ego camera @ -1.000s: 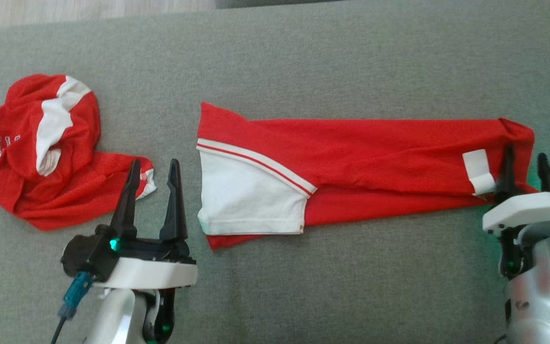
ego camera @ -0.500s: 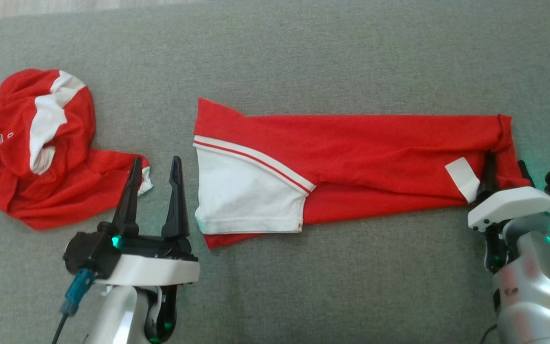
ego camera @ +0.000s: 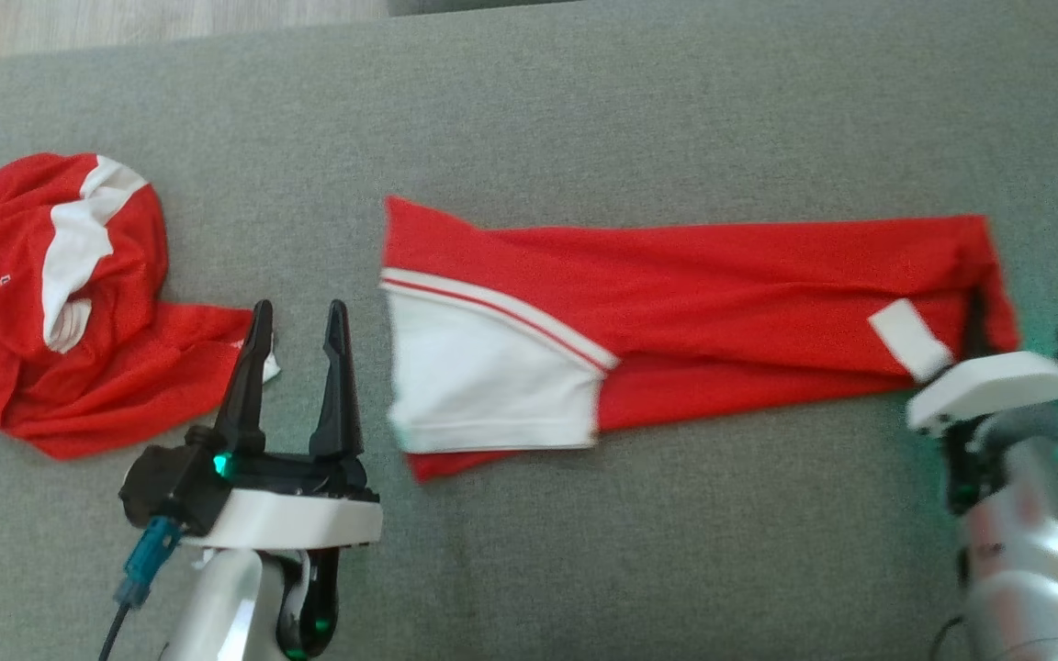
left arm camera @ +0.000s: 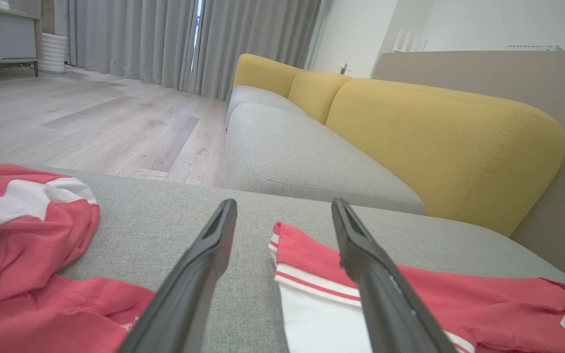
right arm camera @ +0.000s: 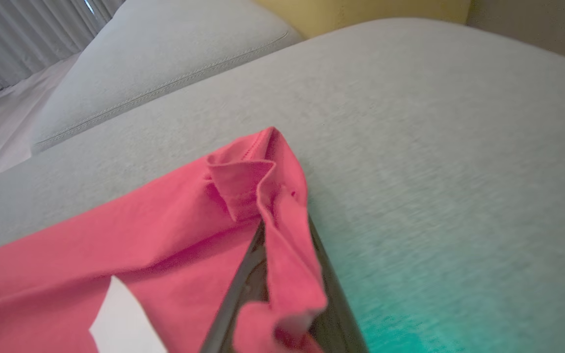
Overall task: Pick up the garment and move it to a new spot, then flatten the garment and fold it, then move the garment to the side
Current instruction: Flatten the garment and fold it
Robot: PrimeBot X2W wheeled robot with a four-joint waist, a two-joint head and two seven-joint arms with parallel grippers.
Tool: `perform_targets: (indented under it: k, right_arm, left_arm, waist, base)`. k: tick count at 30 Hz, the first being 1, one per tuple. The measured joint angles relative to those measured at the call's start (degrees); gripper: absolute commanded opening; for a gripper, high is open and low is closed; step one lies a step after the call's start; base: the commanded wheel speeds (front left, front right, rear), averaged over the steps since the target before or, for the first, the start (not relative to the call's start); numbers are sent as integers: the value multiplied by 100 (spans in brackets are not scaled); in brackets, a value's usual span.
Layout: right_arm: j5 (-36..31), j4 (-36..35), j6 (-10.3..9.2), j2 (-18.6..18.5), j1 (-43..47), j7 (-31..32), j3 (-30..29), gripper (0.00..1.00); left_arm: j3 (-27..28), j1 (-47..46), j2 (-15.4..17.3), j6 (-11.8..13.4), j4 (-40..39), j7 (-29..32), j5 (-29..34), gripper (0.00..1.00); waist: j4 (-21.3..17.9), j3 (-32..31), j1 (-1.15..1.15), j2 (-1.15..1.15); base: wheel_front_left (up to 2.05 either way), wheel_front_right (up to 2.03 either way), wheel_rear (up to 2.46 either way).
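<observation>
Right hand [right arm camera: 285,230], clamped on the garment [ego camera: 722,294], half hidden by it; left hand [ego camera: 298,317] apart.

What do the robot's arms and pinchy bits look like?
The left end effector has two long, pointy black fingers on a black base, a white plate, a glowing green light and a blue plug with a dark cable. The right end effector has the same white plate and green light. Both arms are shiny silver.
</observation>
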Motion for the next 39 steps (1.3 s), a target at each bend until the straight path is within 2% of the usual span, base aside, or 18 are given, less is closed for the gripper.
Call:
perform_targets:
  k: [9,12,16,22,23,25,29,35,39]
  right_arm:
    - [-430,-435,0,-678,68,46,-899,0]
    - [-592,-584,0,-680,66,110,-1072,0]
    - [-691,-809,0,-424,68,172,-977,0]
    - [-557,-1255,0,-53,121,354,-122,0]
    - [-414,-1407,0,-23,158,461,285,0]
    - [-148,-1559,0,-15,253,572,728,0]
    - [853,-1678,0,-2,497,779,1789,0]
    - [1597,-1741,0,4,604,827,2909,0]
    - [1922,-1639,0,3,601,786,3400,0]
  left_arm:
    - [18,8,0,-1,-7,0,0,100]
    - [23,11,0,-3,-18,0,-14,100]
    - [20,36,0,0,-82,0,-58,100]
    - [-12,158,0,9,-207,0,-109,100]
    - [-18,200,0,52,-212,0,-121,100]
    - [-21,230,0,52,-219,0,-151,100]
    - [-34,265,0,59,-219,0,-152,100]
    - [-121,284,0,59,-213,0,-204,100]
    - [-142,283,0,59,-210,0,-208,100]
  waist:
    - [-25,-152,0,0]
    - [-24,-225,0,0]
    - [-17,-365,0,0]
    - [48,-625,-1,0]
    - [95,-710,-1,0]
    - [161,-791,-1,0]
    - [330,-916,-1,0]
    - [596,-987,-1,0]
    - [778,-962,-1,0]
  base:
    - [0,0,0]
    - [0,0,0]
    - [0,0,0]
    - [0,0,0]
    - [0,0,0]
    - [0,0,0]
    - [0,0,0]
    - [0,0,0]
    - [0,0,0]
